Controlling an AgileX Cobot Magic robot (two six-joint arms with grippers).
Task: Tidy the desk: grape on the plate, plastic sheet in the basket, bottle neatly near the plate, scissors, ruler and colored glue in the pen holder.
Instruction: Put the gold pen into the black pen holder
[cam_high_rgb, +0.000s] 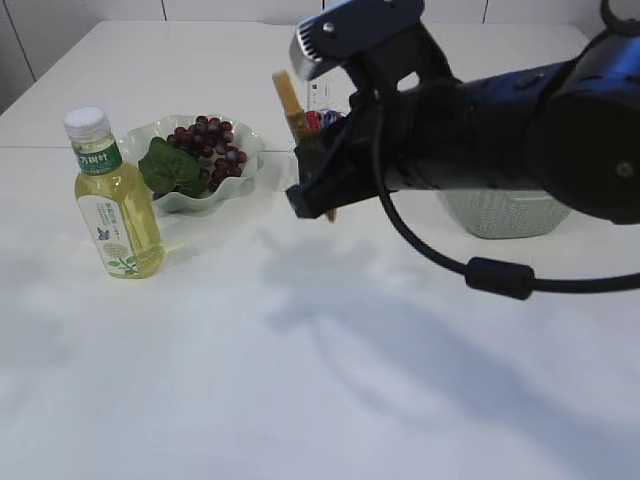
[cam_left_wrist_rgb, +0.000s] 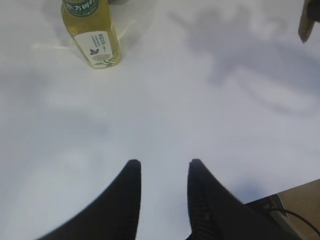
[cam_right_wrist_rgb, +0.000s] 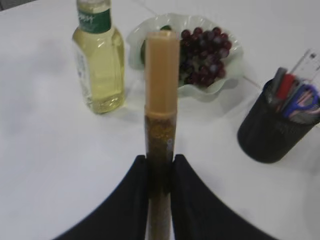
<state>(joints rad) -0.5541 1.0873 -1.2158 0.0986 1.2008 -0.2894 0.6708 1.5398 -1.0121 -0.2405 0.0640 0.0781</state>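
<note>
You are carrying the colored glue (cam_right_wrist_rgb: 161, 125) in the right end effector (cam_right_wrist_rgb: 160, 172), its two fingers clamped on the lower, glittery part of the tube so that the long tan cap sticks out ahead. Gripping it low is leaving the cap end free, though I judge the tube will need tipping upright before it can drop into the pen holder (cam_right_wrist_rgb: 272, 135). In the exterior view the tube (cam_high_rgb: 290, 105) is hanging above the worktop (cam_high_rgb: 300, 380), just in front of the holder, which the arm is mostly hiding there.

The pen holder is already holding the scissors (cam_right_wrist_rgb: 302, 100) with their blue handles and the clear ruler (cam_right_wrist_rgb: 311, 61), both standing in it, so the glue looks like the last of its items. Space is tight in there; you are going to need a clean line down past the handles.

The grape (cam_high_rgb: 210, 145) is sitting on the plate (cam_high_rgb: 245, 140) with a green leaf beside it, and the bottle (cam_high_rgb: 113, 200) is standing upright just beside the plate, so that part looks done. The basket (cam_high_rgb: 500, 215) is standing behind the right arm; I cannot tell whether the plastic sheet is in it.

Your left end effector (cam_left_wrist_rgb: 162, 172) is hovering partly open and empty over bare worktop, well apart from the bottle, keeping clear.
</note>
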